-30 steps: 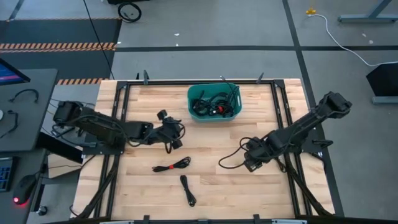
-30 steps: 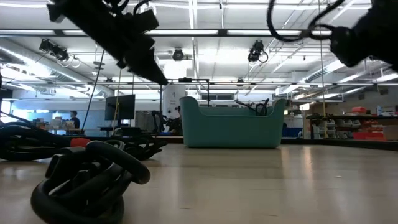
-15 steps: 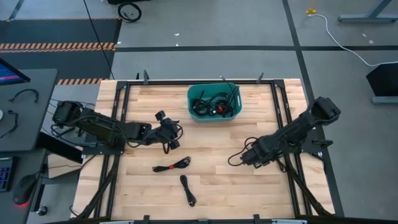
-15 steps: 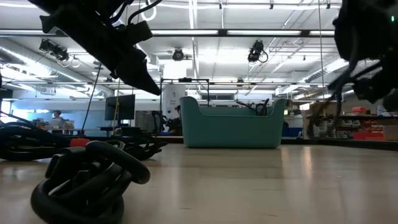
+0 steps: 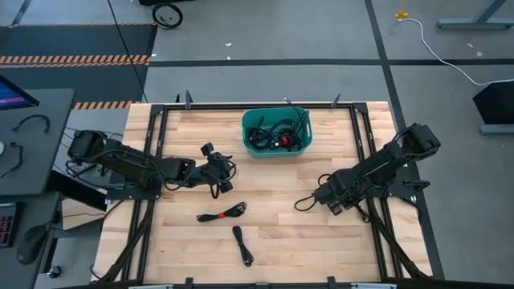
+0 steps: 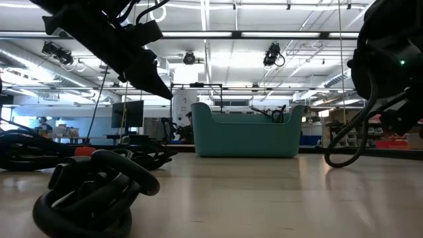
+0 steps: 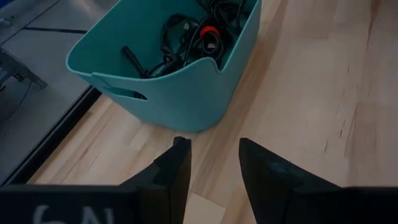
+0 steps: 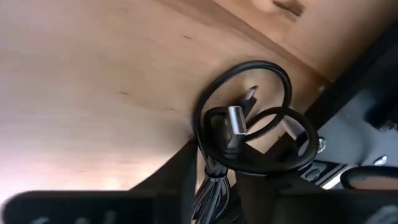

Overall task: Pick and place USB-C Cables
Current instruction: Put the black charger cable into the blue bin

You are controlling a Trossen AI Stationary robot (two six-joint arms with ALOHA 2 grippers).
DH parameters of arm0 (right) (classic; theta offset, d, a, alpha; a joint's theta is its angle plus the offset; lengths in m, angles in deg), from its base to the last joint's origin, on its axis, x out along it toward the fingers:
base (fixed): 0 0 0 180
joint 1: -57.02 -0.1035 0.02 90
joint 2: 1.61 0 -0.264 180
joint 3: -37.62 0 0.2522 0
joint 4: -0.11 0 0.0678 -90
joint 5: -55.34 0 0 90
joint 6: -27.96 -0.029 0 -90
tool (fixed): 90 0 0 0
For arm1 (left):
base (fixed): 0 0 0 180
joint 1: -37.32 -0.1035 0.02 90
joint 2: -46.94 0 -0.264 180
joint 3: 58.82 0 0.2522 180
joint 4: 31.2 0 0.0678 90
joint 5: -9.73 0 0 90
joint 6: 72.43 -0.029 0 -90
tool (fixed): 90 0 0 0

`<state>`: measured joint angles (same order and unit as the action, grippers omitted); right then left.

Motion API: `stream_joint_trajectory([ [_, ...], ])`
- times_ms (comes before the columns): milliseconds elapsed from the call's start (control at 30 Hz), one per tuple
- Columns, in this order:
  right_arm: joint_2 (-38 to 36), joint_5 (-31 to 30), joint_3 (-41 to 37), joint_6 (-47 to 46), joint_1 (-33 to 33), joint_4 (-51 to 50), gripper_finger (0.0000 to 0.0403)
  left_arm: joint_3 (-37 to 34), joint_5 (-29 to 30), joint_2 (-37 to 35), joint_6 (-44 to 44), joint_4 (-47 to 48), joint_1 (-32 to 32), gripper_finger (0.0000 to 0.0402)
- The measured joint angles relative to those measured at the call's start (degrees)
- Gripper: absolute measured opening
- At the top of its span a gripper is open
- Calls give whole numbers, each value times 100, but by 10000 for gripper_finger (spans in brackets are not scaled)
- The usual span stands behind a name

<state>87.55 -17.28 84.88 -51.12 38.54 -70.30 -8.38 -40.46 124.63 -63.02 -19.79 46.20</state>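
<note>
The right gripper point(image 8: 214, 186) is closing on a looped USB-C cable point(image 8: 249, 118), whose black coils and silver plug stick out just past its fingers; in the high view this right gripper point(image 5: 328, 198) sits over the right half of the wooden table point(image 5: 281, 241), with the arm's own wire curling out toward the table's middle, and in the low view a loop of it point(image 6: 344, 149) hangs down near the tabletop. The left gripper point(image 7: 211, 165) has its fingers spread apart with nothing between them, aimed at the near wall of the teal bin point(image 7: 180, 87); seen from above, the left gripper point(image 5: 218, 178) hovers left of centre, close to that bin point(image 5: 277, 148). The bin stands at the middle of the table's far edge and holds a tangle of black cables point(image 5: 273, 132), one showing a red tie. Two more cables lie loose on the table nearer the front: a stretched bundle with a red tie point(image 5: 222, 213) just below the left gripper, and a plain black bundle point(image 5: 242, 245) beside it, closer to the front edge.
</note>
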Motion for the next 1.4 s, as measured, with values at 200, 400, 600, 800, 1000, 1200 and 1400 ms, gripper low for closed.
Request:
stream_joint_trajectory([
  [200,-1,-153,242,584,61,-134,23,0,-48,0,-4,-8,0,141],
  [400,-76,-565,776,739,68,-189,23,4,-45,-44,-109,101,0,139],
  [600,-537,-1678,1782,1414,419,693,23,4,-47,-46,-274,144,-2,132],
  [800,-878,-3090,2672,2941,1549,1930,23,4,-46,-50,-459,73,-2,126],
  [1000,-639,-3159,2920,4188,3106,3358,23,4,-46,-50,-436,68,-2,125],
  [1200,74,-2341,2918,4326,4215,3806,23,4,-46,-50,-293,59,-2,126],
  [1400,616,-2212,2918,4112,4507,3731,23,4,-46,-52,-227,59,-2,126],
])
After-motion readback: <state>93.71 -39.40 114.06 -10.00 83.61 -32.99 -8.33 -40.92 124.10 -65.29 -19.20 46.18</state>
